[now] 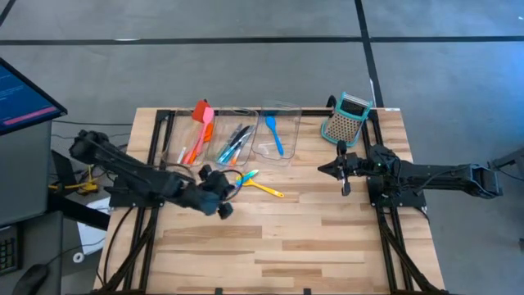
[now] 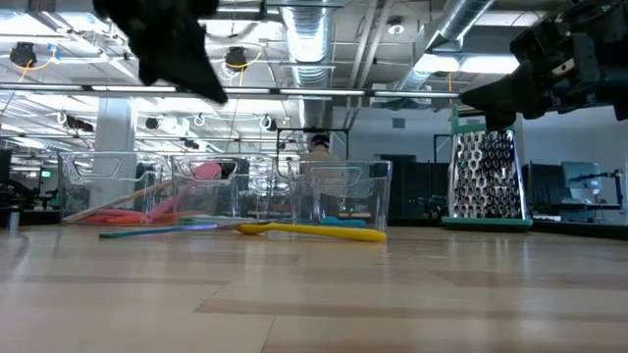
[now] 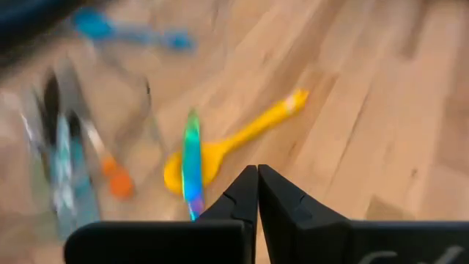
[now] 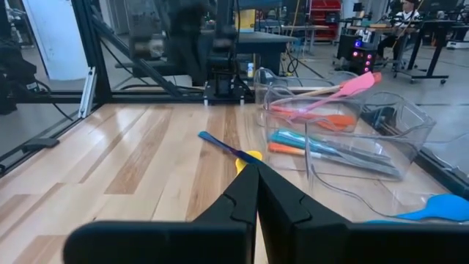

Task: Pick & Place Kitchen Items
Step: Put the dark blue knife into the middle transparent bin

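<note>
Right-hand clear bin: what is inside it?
The right-hand bin holds one blue spoon, lying lengthwise. Nothing else shows through its clear walls from above; nothing covers it.

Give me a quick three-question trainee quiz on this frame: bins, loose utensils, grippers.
1. True or false: the yellow spoon lies inside a clear bin.
2. Which bin holds the blue spoon? A) left bin B) middle bin C) right bin
3. Fill in: the left gripper and right gripper both have their fingers ____.

Key: 1 false, it lies on the table in front of the bins; 2 C; 3 shut, holding nothing.
</note>
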Controlling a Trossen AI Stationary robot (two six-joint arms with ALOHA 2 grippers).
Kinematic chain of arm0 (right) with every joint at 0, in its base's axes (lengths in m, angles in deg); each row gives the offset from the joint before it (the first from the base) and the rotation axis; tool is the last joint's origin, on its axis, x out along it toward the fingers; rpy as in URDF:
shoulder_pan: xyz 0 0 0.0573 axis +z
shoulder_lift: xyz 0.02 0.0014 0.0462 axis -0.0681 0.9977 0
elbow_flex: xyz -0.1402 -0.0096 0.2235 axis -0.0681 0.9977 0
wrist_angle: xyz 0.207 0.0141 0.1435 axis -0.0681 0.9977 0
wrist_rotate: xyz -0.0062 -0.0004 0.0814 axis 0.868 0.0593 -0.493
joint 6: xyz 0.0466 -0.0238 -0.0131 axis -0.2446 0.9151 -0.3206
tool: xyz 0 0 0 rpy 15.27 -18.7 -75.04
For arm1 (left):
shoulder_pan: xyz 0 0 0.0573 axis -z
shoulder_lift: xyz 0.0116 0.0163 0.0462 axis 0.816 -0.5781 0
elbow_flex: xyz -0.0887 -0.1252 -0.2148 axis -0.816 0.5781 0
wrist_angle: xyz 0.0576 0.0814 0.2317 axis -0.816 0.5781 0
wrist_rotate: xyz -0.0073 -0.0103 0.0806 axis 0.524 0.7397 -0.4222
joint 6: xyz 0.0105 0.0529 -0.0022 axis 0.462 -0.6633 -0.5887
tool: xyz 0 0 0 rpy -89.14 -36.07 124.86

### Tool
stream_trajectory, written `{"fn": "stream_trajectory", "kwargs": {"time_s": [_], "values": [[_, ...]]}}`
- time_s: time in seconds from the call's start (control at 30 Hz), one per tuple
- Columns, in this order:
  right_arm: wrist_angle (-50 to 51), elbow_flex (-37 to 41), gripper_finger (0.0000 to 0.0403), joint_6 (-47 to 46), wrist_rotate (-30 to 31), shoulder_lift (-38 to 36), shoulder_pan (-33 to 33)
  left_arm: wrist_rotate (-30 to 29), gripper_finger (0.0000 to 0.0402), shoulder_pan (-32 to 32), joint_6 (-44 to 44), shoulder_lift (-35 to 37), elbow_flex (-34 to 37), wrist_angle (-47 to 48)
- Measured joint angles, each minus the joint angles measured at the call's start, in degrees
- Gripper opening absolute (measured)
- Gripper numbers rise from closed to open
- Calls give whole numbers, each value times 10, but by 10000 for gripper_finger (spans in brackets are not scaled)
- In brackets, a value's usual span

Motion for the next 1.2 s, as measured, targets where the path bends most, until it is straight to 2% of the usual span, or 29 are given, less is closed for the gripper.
{"fn": "stream_trajectory", "kwargs": {"time_s": [0.17,0.27,0.43,0.6,0.77,1.2], "values": [[11,0,3,-3,0,0,0,137,1,-36,73,-66,-5,11],[27,0,3,-3,0,0,0,178,1,-53,91,-86,-5,13],[67,0,3,-4,0,0,0,186,8,-79,91,-98,-5,15],[89,0,3,-4,0,0,0,207,35,-108,90,-106,3,15],[91,0,3,-4,0,0,0,231,81,-136,90,-106,28,16],[91,0,3,0,0,0,0,236,212,-176,86,-106,74,-43]]}}
